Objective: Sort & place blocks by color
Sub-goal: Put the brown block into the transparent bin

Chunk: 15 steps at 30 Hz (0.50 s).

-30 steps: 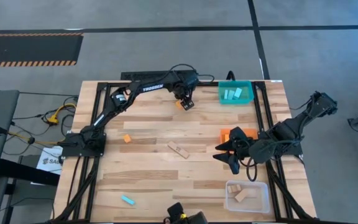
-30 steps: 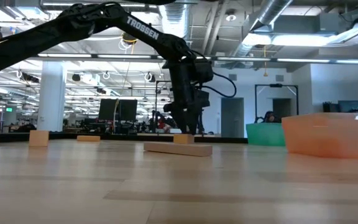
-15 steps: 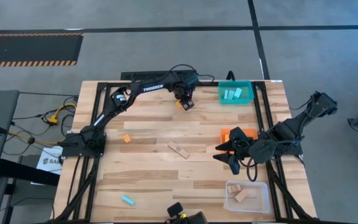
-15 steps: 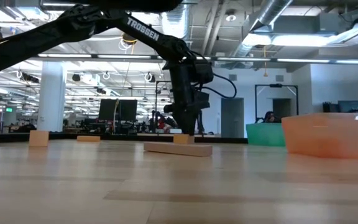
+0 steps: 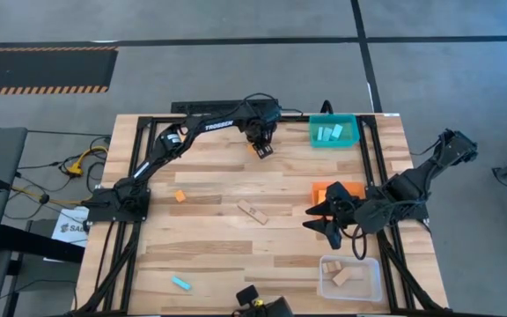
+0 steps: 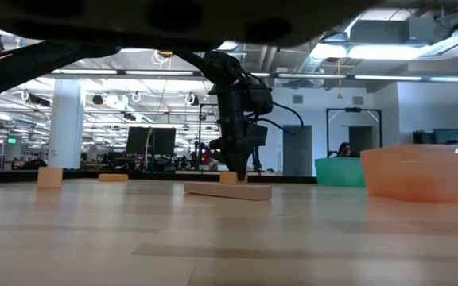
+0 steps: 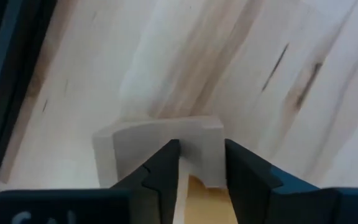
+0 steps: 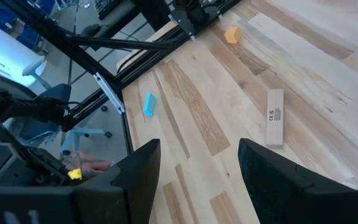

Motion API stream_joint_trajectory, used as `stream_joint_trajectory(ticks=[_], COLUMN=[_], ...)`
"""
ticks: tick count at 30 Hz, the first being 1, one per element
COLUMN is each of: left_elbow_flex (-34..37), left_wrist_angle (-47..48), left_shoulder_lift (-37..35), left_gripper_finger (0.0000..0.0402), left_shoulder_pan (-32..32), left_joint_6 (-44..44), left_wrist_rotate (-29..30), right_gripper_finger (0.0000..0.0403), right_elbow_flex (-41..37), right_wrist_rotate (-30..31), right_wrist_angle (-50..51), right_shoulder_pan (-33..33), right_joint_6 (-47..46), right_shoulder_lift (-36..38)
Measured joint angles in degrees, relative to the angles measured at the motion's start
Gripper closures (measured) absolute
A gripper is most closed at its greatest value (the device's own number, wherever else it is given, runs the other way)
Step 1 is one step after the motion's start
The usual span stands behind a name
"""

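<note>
We see the left gripper [image 5: 260,150] low at the far edge of the bench [image 5: 218,255], just beside the teal bin [image 5: 351,139], its fingers [image 7: 163,171] pinching an orange block [image 7: 207,202]. The right gripper [image 5: 322,223] waits with fingers spread, beside the orange bin [image 5: 322,188]. A tan block [image 5: 253,212] lies mid-bench, another orange block [image 5: 179,196] and a light blue block [image 5: 180,283] lie well apart, towards the left arm's side.
</note>
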State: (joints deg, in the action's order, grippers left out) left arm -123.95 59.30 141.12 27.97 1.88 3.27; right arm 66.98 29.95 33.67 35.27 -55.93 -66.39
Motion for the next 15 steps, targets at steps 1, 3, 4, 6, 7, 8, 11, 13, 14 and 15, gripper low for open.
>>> stream_joint_trajectory(ticks=[1, 3, 4, 6, 7, 8, 11, 13, 14, 15], left_elbow_flex=[-0.19, -0.23, -0.24, -0.34, -0.39, -0.4, -0.23, -0.09, -0.08, -0.08], left_wrist_angle=[0.36, 0.51, 0.63, 1.53, 2.2, 2.94, 5.35, 6.0, 6.08, 5.96], left_shoulder_lift=[-0.07, -0.15, -0.15, -0.22, -0.36, -0.63, -1.72, -3.26, -4.58, -6.23], left_gripper_finger=[0.0304, 0.0324, 0.0336, 0.0368, 0.0381, 0.0387, 0.0388, 0.0391, 0.0394, 0.0396], left_shoulder_pan=[0.23, 0.72, 1.0, 1.58, 1.78, 1.98, 2.2, 2.2, 2.16, 2.14], left_joint_6=[0.06, 0.06, 0.09, 0.67, 1.31, 1.9, 4.11, 5.1, 5.27, 5.29], left_wrist_rotate=[-0.76, -1.59, -1.98, -2.07, -2.03, -2.15, -2.56, -2.72, -3.29, -3.99], right_gripper_finger=[0.0163, 0.0163, 0.0163, 0.0163, 0.0163, 0.0163, 0.0163, 0.0163, 0.0163, 0.0163], right_elbow_flex=[0.0, 0.0, 0.0, 0.0, 0.0, 0.0, 0.0, 0.0, 0.0, 0.0], right_wrist_rotate=[0.0, 0.0, 0.0, 0.0, -0.01, -0.02, -0.02, -0.02, -0.02, -0.02], right_wrist_angle=[0.0, -0.15, -0.15, -0.9, -1.16, -1.17, -1.32, -1.3, -1.34, -1.34], right_shoulder_pan=[0.0, 0.02, 0.02, 0.02, 0.02, 0.02, 0.02, 0.01, -0.05, -0.2], right_joint_6=[-0.1, -0.15, -0.15, -0.12, -0.1, 0.06, 0.67, 1.38, 1.94, 2.48], right_shoulder_lift=[0.0, 0.0, 0.0, 0.0, 0.0, 0.0, 0.0, 0.0, 0.0, 0.0])
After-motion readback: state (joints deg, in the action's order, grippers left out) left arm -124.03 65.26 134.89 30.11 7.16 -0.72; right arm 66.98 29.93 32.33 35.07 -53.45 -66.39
